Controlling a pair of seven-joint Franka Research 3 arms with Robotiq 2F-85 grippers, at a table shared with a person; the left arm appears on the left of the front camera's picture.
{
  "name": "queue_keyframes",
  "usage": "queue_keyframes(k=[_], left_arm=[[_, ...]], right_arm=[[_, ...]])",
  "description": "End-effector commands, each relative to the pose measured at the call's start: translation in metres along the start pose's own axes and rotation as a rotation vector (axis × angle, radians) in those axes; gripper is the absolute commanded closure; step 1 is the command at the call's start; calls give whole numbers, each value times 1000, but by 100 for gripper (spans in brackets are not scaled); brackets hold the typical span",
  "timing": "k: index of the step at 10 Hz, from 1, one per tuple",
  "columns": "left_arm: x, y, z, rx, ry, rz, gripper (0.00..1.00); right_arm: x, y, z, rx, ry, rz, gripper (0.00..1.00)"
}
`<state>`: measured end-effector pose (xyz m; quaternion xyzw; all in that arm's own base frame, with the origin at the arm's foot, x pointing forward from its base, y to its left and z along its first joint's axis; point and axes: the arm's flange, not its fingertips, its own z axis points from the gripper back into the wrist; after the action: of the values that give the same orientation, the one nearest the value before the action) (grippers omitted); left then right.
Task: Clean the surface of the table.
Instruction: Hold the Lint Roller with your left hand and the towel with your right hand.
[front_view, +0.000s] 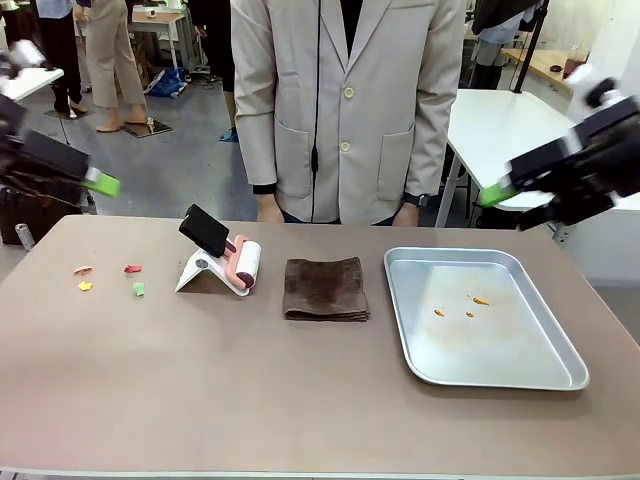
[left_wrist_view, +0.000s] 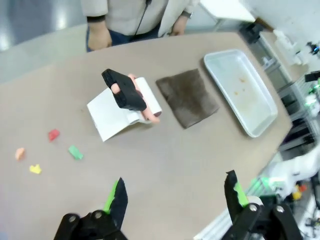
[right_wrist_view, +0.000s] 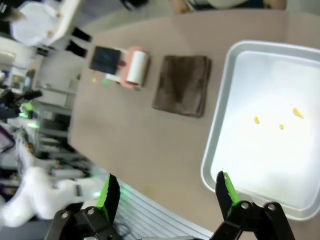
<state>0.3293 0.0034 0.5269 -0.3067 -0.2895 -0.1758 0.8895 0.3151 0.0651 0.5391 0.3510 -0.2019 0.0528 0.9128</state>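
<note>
Tan table (front_view: 300, 410) holds coloured scraps (front_view: 138, 288), lint roller (front_view: 245, 266), brown cloth (front_view: 325, 289), crumbed tray (front_view: 500, 350).

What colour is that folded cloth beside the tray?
The cloth is dark brown; front view shows it best.

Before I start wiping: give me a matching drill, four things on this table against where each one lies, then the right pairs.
Things:
1. lint roller
2. brown cloth
3. coloured scraps
4. orange crumbs

Places:
A. inside the metal tray
B. left part of the table
C. mid-table, folded flat
D. on a white stand, left of the cloth

Pairs: 1-D; 2-C; 3-B; 4-A
</note>
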Motion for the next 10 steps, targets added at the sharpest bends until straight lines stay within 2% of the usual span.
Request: queue_keyframes(k=[1,2,4,6,7,8,10], left_arm=[[-29,50,20,-179,-78,57,0],[-43,77,33,-241,-134,113,0],[-69,118,46,-322,-238,227,0],[-73,151,58,-391,-313,277,0],[-82,158,62,-397,-363,311,0],[-107,157,63,-400,-420,346,0],[-136,138,51,-366,-483,401,0]], right_arm=[[-53,-64,22,148,-90,-86,0],[-55,-83,40,187,-125,-126,0],[-55,-125,67,263,-117,-219,0],[-59,-165,80,353,-155,-315,0],[-68,-183,89,381,-210,-327,0],[-76,-195,98,395,-240,-323,0],[-83,-207,102,382,-249,-327,0]])
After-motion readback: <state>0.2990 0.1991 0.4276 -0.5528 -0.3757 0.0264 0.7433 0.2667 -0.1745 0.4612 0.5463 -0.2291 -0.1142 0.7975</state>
